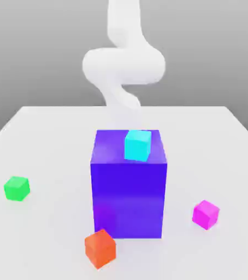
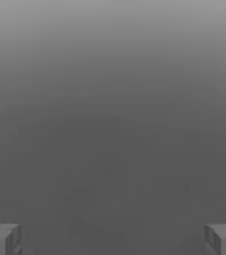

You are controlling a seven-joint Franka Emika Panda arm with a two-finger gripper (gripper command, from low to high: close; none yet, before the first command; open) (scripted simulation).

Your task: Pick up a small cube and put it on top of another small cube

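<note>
1. Where the exterior view looks across the scene, we see a pale, matte white table (image 1: 49, 142) whose far edge meets a plain grey backdrop with no other feature.
2. We find the table's surface smooth and evenly lit, with soft shadows under each block.
3. We see the big blue-purple block (image 1: 128, 191) standing upright near the middle of the table, glossy on its front face.
4. We note a cyan cube (image 1: 137, 145) resting on top of that block, toward the exterior view's right.
5. We place the small magenta cube (image 1: 206, 214) on the table to the exterior view's right of the big block, apart from it.
6. We place the small green cube (image 1: 17, 188) on the table well off to the exterior view's left, far from the magenta one.
7. We see an orange-red cube (image 1: 100, 249) on the table just in front of the big block's lower corner.
8. We see the white arm (image 1: 123, 65) rising behind the big block.
9. In the hand view, the gripper (image 2: 113, 239) has its fingers (image 2: 3, 239) spread wide at opposite edges, with nothing between them, against flat grey.
</note>
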